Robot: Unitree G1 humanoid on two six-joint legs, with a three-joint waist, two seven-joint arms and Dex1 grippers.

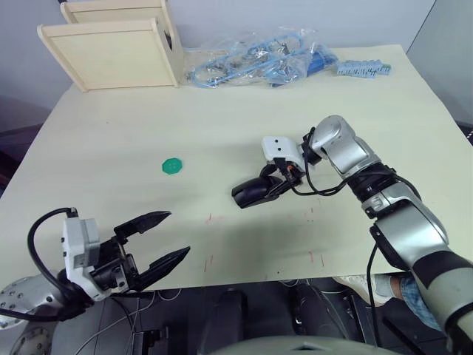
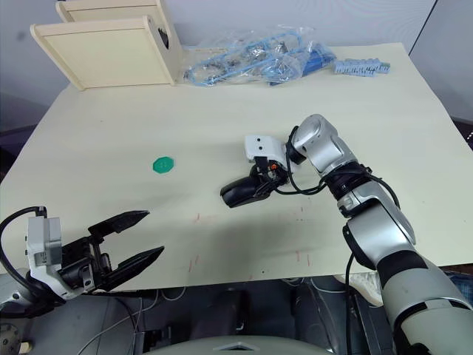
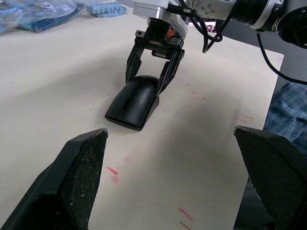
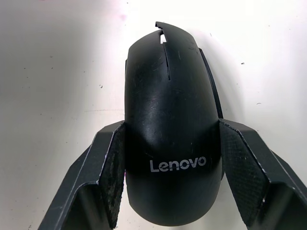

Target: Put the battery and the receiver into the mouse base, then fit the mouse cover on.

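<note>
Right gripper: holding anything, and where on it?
Right gripper has its jaws on both sides of the glossy black mouse cover, at the logo end. Left gripper holds nothing.

Right arm [image 1: 399,214] was silver-grey metal w/ black bands at the joints, rounded segments. White boxy wrist housing [image 1: 279,149] showed two small dark holes; black cables looped beneath it, w/ orange-red bits at the finger base. Right gripper [image 3: 152,67] had two black fingers. Pads [image 4: 113,175] were rough-textured, black. Left gripper [image 1: 160,242] had two black pointed fingers, a white block behind them, and a thick black cable arching over it. Left shoulder was silver w/ screws.
</note>
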